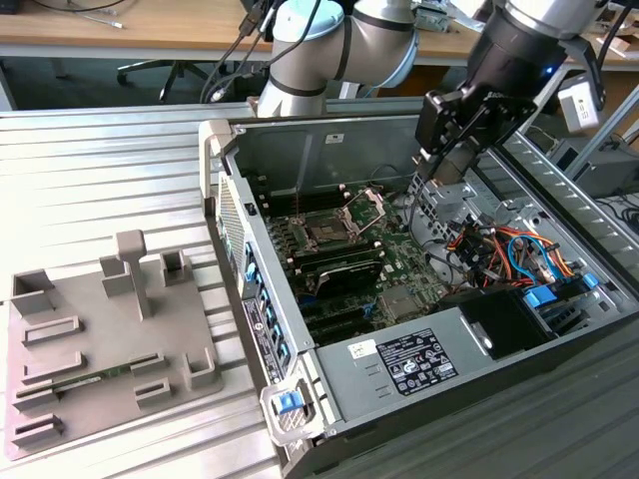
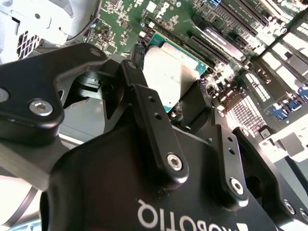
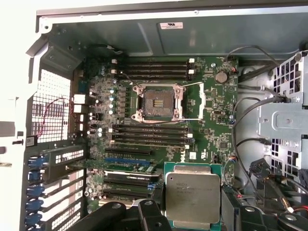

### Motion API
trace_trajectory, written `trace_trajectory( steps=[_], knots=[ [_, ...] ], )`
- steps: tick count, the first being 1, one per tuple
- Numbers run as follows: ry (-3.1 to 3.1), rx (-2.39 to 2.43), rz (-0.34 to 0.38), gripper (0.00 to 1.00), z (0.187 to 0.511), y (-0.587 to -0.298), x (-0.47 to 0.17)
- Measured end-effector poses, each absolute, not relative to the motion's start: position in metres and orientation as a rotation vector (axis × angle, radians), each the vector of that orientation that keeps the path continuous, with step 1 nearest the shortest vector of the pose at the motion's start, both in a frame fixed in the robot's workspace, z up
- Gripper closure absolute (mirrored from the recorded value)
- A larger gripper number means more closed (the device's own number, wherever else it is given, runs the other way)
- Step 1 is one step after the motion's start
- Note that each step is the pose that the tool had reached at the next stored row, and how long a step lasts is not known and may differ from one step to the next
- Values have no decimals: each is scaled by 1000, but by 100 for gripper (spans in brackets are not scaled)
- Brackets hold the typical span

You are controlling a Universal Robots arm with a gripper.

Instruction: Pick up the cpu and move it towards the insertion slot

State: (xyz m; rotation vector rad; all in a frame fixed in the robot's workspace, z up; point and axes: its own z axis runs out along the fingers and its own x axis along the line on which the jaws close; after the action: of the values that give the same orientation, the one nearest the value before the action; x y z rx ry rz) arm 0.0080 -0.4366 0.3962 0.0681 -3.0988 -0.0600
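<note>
black hand (image 2: pixel 168 96) up close in the second wrist view, clamped on the cpu (image 2: pixel 169 72), hanging over the motherboard (image 3: pixel 211 134), insertion slot (image 3: pixel 157 102) well apart, bracket flipped open

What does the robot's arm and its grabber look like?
The arm is chunky silver-grey tubes with pale blue joint caps and black cables. The gripper is matte black with shiny round bolts, small holes in its fingers and white lettering on its body.

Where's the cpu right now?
The cpu is held in the gripper, above the motherboard inside the open case. In the first wrist view it sits apart from the empty insertion slot, past the memory slots.
</note>
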Motion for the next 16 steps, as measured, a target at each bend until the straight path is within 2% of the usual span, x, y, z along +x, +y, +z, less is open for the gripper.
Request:
trace_trajectory(
  steps=[16],
  knots=[
    [-3099, 68, -60, 45, 391, -437, 3]
  ],
)
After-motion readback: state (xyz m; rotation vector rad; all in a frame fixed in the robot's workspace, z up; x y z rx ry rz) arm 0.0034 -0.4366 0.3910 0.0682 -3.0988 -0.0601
